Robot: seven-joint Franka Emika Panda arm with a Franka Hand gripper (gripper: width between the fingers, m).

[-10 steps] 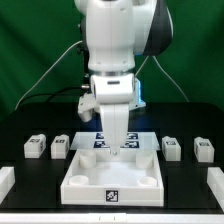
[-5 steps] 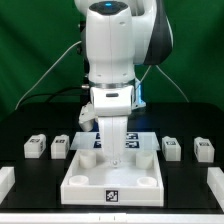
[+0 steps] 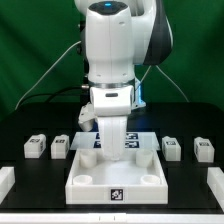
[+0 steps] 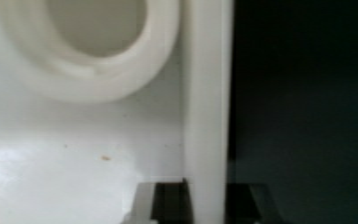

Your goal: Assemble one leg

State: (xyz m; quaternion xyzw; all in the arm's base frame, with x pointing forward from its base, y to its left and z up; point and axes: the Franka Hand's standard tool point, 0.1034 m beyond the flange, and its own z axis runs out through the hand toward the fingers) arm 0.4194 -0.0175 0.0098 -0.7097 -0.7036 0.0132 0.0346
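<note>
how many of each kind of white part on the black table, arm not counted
small white plastic tagged leg blocks: 4
large white square tray with raised rims: 1
flat white marker board: 1
white pieces cut off at the frame edges: 2
total: 8

Arm [image 3: 112, 70] drops over rear-mid of tray [image 3: 80, 178], gripper [image 3: 117, 148] low by the rear rim. That blocks top-down access there and to most of the marker board [image 3: 146, 139] behind. Tray rims raised all round, so no low sweep across. Wrist view: rim wall [image 4: 208, 110] upright betw tray floor and bare table [image 4: 309, 100]. On the exterior view's left, far-left leg [image 3: 37, 147] and inner-left leg [image 3: 61, 146], slim gap betw them. On the exterior view's right, inner-right leg [image 3: 171, 148] and far-right leg [image 3: 204, 150], same. All four open from above. Front half of tray free overhead.
</note>
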